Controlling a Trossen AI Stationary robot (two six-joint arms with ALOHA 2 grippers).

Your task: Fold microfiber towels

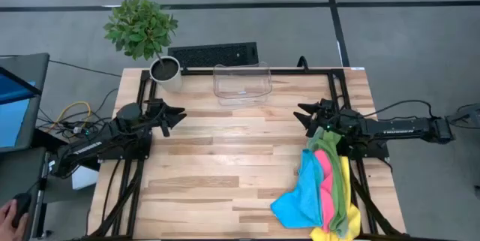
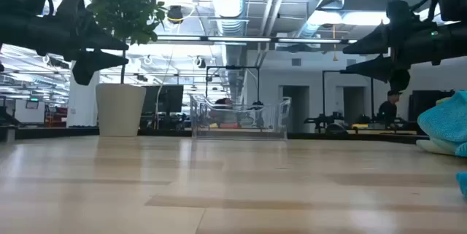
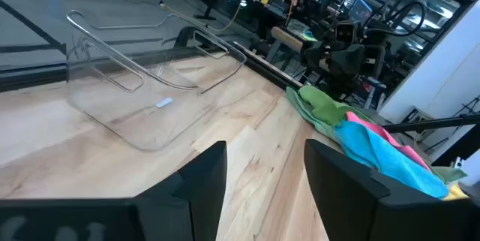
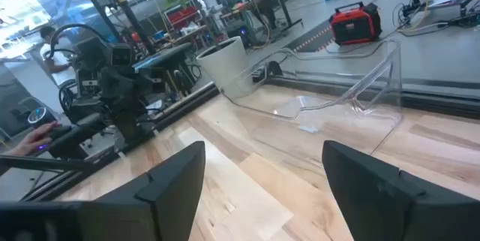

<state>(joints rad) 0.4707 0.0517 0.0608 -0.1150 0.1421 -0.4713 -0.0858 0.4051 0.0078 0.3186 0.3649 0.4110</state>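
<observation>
At the bench's right edge, a heap of microfiber towels in blue, pink, green and yellow lies beside the right arm. Right end effector hovers above the bench, fingers apart and empty. Left end effector hovers opposite, fingers likewise apart; a clear plastic bin stands at the far edge.

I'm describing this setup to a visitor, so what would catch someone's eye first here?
The heap of bright blue, pink, green and yellow microfiber towels at the wooden table's right near corner stands out first. Next, the clear plastic bin at the far edge and the leafy potted plant at the far left corner.
</observation>
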